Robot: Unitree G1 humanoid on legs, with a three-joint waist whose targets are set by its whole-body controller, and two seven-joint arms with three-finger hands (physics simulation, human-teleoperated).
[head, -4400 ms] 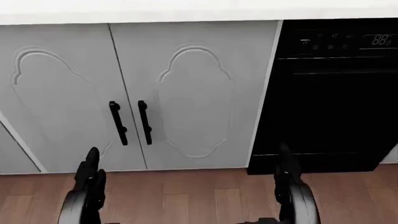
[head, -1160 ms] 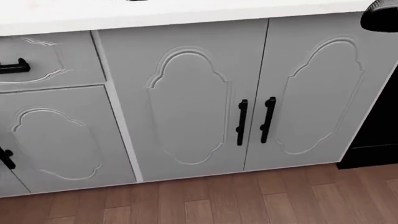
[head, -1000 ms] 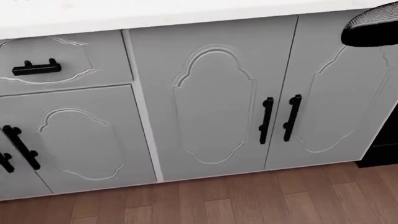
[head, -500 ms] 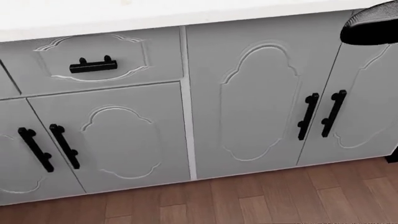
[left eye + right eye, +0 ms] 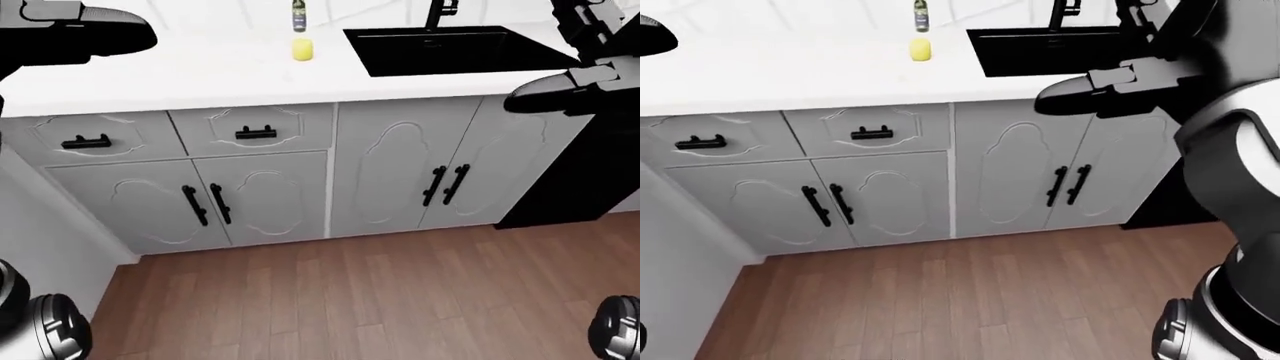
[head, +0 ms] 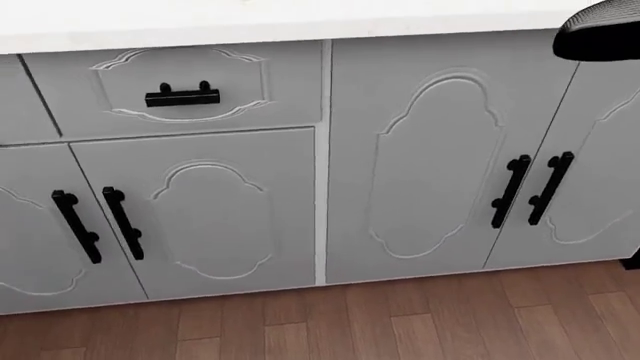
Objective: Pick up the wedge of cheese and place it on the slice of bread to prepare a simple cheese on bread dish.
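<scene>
Cheese: we see a small yellow object (image 5: 302, 49) on the white counter (image 5: 200, 75), left of the sink (image 5: 450, 49) (likely the cheese wedge).
Bread: not visible.
Hands: we cannot tell either hand's opening or hold.
Risk: raised right arm (image 5: 1120, 79) could clip the counter edge as we approach.

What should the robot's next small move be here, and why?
Probably step closer to the white counter and raise its gaze. The head view shows the gray cabinet doors and wood floor; the eye views show a small yellow item, too small to identify, left of the black sink. No bread shows, and neither hand can be judged.
</scene>
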